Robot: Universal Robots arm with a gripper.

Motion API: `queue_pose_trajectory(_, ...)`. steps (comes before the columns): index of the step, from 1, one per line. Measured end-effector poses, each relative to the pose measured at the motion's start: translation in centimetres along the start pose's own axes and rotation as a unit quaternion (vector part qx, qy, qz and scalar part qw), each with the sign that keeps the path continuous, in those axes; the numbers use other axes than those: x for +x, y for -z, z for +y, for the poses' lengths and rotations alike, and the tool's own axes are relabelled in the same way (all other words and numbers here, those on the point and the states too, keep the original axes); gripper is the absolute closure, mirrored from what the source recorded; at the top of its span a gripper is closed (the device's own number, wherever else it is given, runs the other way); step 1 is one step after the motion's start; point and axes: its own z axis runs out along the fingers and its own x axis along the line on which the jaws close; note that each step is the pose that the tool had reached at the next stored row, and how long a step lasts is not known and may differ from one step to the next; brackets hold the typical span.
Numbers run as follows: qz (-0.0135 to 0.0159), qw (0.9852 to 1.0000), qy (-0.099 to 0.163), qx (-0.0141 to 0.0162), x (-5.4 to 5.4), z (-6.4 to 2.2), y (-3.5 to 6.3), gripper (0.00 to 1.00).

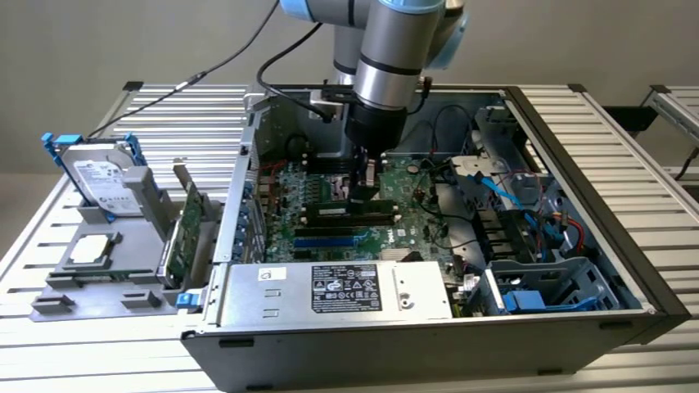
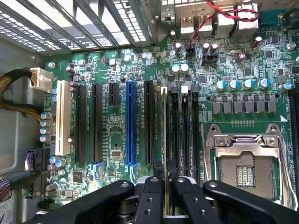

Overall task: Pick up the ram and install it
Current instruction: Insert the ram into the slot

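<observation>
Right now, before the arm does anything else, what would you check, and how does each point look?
1. Ram gripped: ok, the gripper is clamped on it, edge-on.
2. Ram over the motherboard, not outside the case: ok.
3. Ram running parallel to the black memory slots: ok in the wrist view.
4. Ram centred over one slot: cannot tell; it hangs beside them.
5. Slot end latches open: cannot tell.
6. Red and black wires away from the ram: ok, they lie off by the rear connectors.
</observation>
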Motion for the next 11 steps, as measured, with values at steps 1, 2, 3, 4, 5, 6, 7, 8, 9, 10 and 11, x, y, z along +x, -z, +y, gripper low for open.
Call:
queue_pose_trajectory(1, 0.0004, 1.0, 0.001, -0.0042, 0.0, -0.14, 0.03, 0.86)
queue_pose_trajectory(2, 0.0007, 1.0, 0.002, -0.0089, -0.1, -0.34, 0.07, 0.86)
queue_pose_trajectory(3, 0.0012, 0.9999, 0.002, -0.0135, -0.1, -0.58, 0.13, 0.86)
queue_pose_trajectory(4, 0.0016, 0.9998, 0.003, -0.0174, -0.1, -0.87, 0.18, 0.86)
queue_pose_trajectory(5, 0.0017, 0.9998, 0.004, -0.0207, -0.1, -1.19, 0.23, 0.86)
queue_pose_trajectory(6, 0.0018, 0.9997, 0.004, -0.0232, -0.1, -1.44, 0.26, 0.86)
queue_pose_trajectory(7, 0.0018, 0.9997, 0.004, -0.0254, -0.1, -1.62, 0.27, 0.86)
queue_pose_trajectory(8, 0.002, 0.9996, 0.005, -0.0273, -0.1, -1.72, 0.26, 0.86)
queue_pose_trajectory(9, 0.002, 0.9996, 0.005, -0.029, -0.1, -1.74, 0.24, 0.86)
queue_pose_trajectory(10, 0.0021, 0.9995, 0.005, -0.0312, -0.1, -1.75, 0.21, 0.86)
queue_pose_trajectory(11, 0.0023, 0.9994, 0.006, -0.0335, -0.1, -1.75, 0.18, 0.86)
